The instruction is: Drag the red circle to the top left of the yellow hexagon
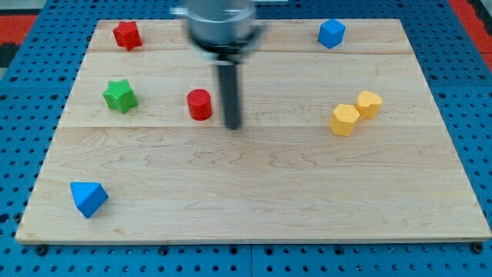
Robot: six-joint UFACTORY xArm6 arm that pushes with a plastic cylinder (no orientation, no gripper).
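While you read the view, note that the bench [254, 192] is a pale wooden board lying on a blue perforated base [477, 92]; no container stands on it, so every block lies directly on the wood.

Count seven blocks. You see two red ones: the red circle [199, 104], left of centre, and a red star-like block [127, 35] near the view's top left. You see two yellow ones at the view's right: the yellow hexagon [344, 119] and a second yellow block [369, 103], touching it at its upper right. You see two blue ones: a blue cube-like block [331, 33] near the view's top right and a blue wedge-like block [88, 198] near the view's bottom left. One green star [120, 95] lies left of the red circle.

The arm carries no claw, so there is nothing to open or close, and it holds nothing. It ends in a dark rod; my tip [232, 126] rests on the bench just right of the red circle, slightly lower in the view, with a narrow gap between them. The red circle is well apart from the yellow hexagon, to its left.
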